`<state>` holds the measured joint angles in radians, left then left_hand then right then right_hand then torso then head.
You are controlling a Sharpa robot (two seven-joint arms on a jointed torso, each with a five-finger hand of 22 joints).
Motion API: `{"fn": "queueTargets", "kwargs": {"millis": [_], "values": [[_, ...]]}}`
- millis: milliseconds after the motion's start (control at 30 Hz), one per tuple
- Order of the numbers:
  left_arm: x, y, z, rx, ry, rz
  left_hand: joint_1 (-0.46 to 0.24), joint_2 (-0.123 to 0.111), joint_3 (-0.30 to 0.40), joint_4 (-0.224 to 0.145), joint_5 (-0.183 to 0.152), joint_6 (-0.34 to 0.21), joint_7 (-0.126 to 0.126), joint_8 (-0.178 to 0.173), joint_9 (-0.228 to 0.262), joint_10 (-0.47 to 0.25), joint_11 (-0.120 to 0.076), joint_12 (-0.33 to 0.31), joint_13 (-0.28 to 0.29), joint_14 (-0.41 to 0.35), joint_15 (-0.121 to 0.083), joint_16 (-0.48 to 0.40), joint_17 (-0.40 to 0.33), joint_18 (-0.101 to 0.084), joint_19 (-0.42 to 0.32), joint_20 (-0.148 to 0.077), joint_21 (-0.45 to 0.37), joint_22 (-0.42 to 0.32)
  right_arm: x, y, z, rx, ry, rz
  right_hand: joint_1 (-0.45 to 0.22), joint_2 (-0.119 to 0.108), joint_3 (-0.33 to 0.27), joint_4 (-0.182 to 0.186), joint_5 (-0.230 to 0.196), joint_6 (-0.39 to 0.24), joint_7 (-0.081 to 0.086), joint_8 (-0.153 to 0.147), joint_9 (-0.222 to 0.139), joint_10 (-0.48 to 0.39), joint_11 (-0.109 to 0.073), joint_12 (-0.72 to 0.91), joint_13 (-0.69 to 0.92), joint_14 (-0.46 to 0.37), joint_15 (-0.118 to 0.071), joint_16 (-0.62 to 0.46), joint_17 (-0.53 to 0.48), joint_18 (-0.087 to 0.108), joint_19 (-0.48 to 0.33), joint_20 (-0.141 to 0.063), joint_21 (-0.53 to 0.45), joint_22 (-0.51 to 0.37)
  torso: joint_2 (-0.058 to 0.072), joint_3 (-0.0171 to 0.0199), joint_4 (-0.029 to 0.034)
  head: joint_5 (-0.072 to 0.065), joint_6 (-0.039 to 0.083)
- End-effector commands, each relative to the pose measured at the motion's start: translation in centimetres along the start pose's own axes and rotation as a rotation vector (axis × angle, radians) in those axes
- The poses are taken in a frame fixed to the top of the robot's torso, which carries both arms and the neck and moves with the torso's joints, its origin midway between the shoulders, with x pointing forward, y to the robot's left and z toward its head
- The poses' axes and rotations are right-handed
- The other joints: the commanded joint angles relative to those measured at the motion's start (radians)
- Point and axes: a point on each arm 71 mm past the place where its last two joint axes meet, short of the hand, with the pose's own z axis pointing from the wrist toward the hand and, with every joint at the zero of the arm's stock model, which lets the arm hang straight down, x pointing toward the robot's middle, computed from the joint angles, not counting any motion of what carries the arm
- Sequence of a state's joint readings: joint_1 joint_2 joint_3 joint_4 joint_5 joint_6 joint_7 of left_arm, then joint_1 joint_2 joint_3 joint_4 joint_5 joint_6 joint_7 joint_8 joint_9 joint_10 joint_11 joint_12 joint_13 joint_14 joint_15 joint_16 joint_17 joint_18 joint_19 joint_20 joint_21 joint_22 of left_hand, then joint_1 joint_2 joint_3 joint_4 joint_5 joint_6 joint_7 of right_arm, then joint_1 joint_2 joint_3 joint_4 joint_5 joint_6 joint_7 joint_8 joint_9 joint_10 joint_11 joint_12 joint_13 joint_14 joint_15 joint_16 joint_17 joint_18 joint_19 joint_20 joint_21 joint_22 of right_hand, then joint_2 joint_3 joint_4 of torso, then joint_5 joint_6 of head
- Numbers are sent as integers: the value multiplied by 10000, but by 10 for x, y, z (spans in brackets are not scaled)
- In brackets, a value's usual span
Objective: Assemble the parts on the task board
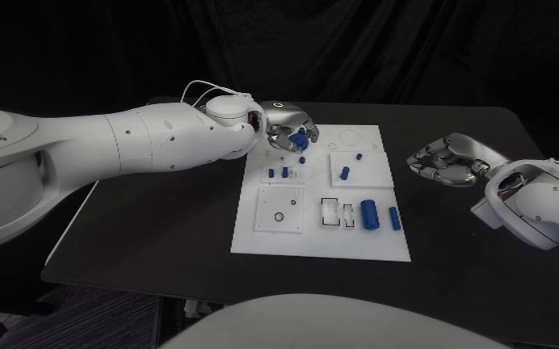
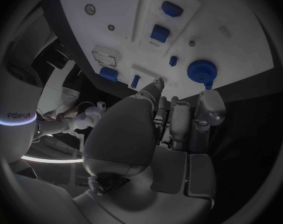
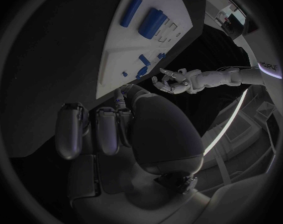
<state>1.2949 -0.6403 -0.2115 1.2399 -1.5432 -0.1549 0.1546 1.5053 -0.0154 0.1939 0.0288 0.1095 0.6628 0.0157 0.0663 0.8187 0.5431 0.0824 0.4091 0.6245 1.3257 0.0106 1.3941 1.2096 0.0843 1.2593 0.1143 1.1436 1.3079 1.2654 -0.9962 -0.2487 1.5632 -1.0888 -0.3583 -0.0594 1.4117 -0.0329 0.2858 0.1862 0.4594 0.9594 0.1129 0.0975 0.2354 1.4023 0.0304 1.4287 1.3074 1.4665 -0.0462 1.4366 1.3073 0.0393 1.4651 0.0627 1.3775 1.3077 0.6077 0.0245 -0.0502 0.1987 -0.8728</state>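
The left hand (image 1: pixel 287 127) hovers over the far left part of the white board (image 1: pixel 268 240), pinching a small blue part (image 1: pixel 300 140) in its fingers above the pegs (image 1: pixel 279 173) standing there. The right hand (image 1: pixel 445 161) hovers over the black table (image 1: pixel 466 284) just beside the board's right edge, fingers curled in and holding nothing, well apart from the blue cylinders (image 1: pixel 369 213)

Left arm reaches in across the table, its hand (image 1: pixel 287 132) held over the far side of the board, fingers curled round a small blue part. Right hand (image 1: pixel 445 160) hovers off to the side, fingers curled in, holding nothing.
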Motion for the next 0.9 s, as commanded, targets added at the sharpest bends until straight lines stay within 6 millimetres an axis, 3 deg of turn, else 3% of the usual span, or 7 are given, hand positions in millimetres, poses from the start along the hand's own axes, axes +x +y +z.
{"fn": "queueTargets", "kwargs": {"millis": [33,67,100,233,400,633,900], "values": [[3,-9,2,1125,-278,1665,2,-80,40,-14,3,-150,-79,-58,-789,35,-90,-50,-435,114,-1,97,-21,112,171,12,133,1358,1,0,0,0,-20,9,-117,-11,73,9,35,58,21,34,0,6,-21,-12,495,586,30,-11,516,136,149,24,5,1682,5,2,10,-1,2],[4,-10,3,1208,-294,1818,11,-83,42,-37,7,-174,-136,-72,-1057,43,-107,-55,-586,89,-40,79,-108,122,162,-2,90,1345,1,0,0,-1,-16,9,-117,-11,73,9,35,58,21,34,0,6,-21,-12,495,586,30,-11,516,136,149,24,5,1682,3,2,12,-8,2],[5,-11,4,1297,-313,1972,21,-84,64,-67,5,-103,-363,-35,-1433,197,-235,-27,-808,163,-141,121,-103,110,243,-34,145,1364,1,1,0,-2,-12,9,-117,-11,73,9,35,58,21,34,0,6,-21,-12,495,586,30,-11,516,136,149,24,5,1682,0,2,13,-14,2],[9,-12,8,1450,-282,2290,-32,-113,83,-60,-14,297,-417,3,-2024,440,-324,-47,-1240,265,-228,185,-117,83,376,-80,237,1398,1,1,0,0,12,7,-120,-12,77,8,45,62,20,36,0,5,-22,-13,493,586,30,-13,512,136,150,23,5,1682,-1,12,-12,4,2],[15,-11,11,1339,-118,2359,-81,-127,73,-39,-33,457,-453,4,-2243,493,-334,-73,-1405,259,-243,185,-168,84,383,-89,214,1395,2,1,1,0,36,0,-120,-12,77,8,45,62,20,36,0,5,-22,-13,493,586,30,-13,512,136,150,23,5,1682,-7,30,-6,14,2],[26,-6,13,1058,201,2296,-147,-132,60,-5,-38,557,-558,-11,-2483,688,-291,-13,-1527,278,-222,207,-185,78,427,-97,233,1405,2,1,2,-22,41,-4,-123,-13,81,6,54,63,20,37,0,2,-22,-16,488,586,29,-13,511,136,149,22,2,1681,1,15,-8,-2,2],[34,-2,14,762,541,2208,-268,-110,76,80,10,857,-401,55,-2734,969,-240,94,-1633,299,-179,235,-209,69,481,-99,254,1417,2,1,2,-36,51,1,-124,-12,88,2,65,61,19,36,-1,0,-23,-19,484,586,28,-13,512,137,148,21,-3,1679,-5,12,-1,-43,2]]}}
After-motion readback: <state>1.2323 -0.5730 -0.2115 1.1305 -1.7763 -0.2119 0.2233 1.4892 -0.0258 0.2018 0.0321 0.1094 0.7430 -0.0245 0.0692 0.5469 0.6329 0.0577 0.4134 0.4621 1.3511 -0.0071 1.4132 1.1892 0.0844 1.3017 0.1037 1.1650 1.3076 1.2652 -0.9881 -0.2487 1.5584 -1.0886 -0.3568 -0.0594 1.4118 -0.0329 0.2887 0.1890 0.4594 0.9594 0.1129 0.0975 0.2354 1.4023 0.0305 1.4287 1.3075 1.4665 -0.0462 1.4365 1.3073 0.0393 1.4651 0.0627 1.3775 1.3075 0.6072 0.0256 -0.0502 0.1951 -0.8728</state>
